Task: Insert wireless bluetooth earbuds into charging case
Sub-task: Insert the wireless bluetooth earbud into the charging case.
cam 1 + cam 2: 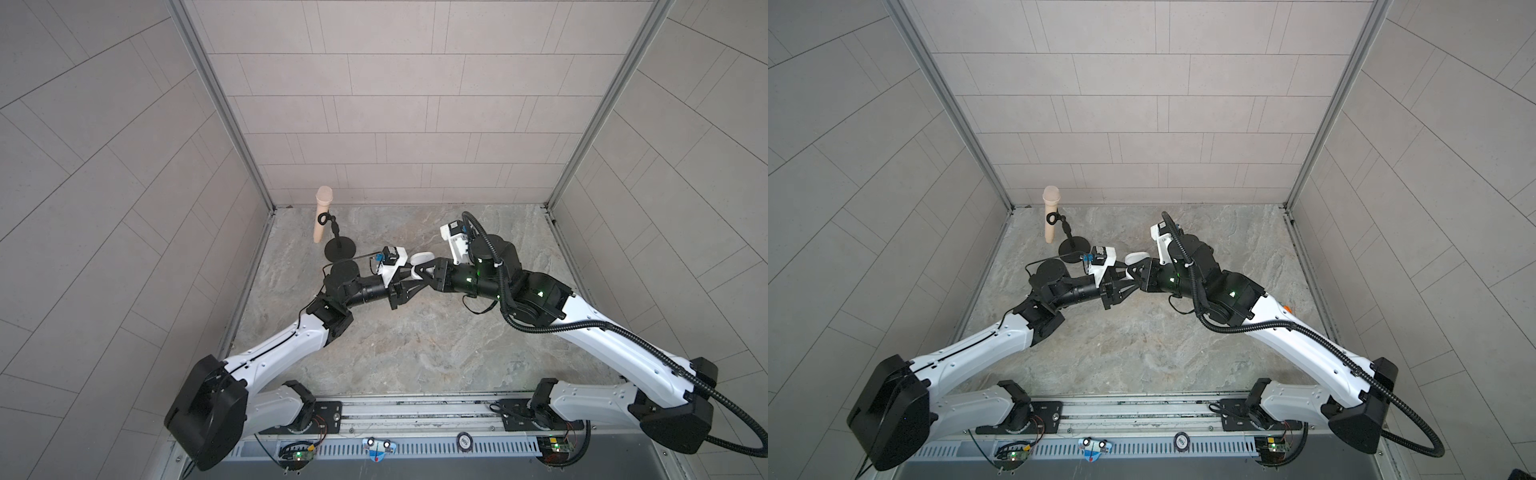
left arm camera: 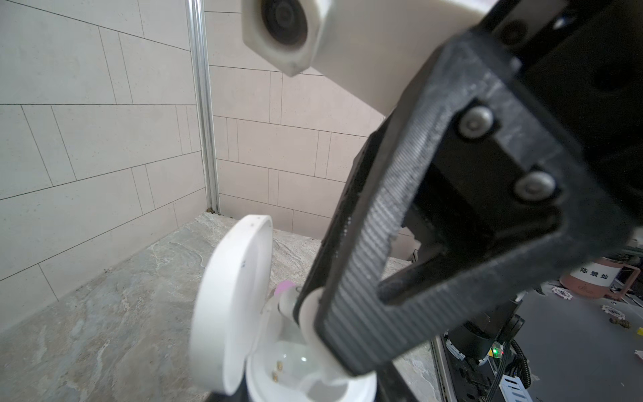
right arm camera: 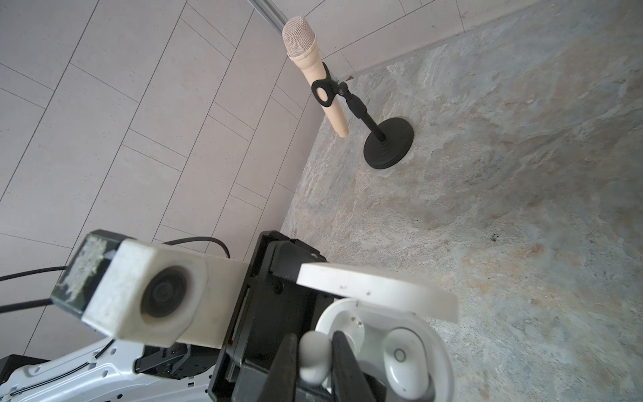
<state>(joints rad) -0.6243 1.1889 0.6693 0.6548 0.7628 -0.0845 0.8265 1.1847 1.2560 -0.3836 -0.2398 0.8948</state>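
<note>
A white charging case (image 3: pixel 438 344) is held above the table with its lid (image 3: pixel 375 289) swung open. My left gripper (image 2: pixel 306 396) is shut on the case's base (image 2: pixel 295 379) from both sides. One white earbud (image 3: pixel 405 362) sits in a socket. The socket beside it (image 3: pixel 348 327) is bare, with its gold contacts showing. My right gripper (image 3: pixel 315 362) is shut on a second white earbud (image 3: pixel 313 355), right at the rim of the case next to the bare socket. In both top views the two grippers meet at the case (image 1: pixel 422 258) (image 1: pixel 1137 257) over the table's middle.
A beige microphone (image 1: pixel 322 214) stands on a black stand with a round base (image 1: pixel 340 248) at the back left, near the left arm. A small lilac piece (image 2: pixel 284 287) shows behind the case; I cannot tell what it is. Tiled walls close in three sides.
</note>
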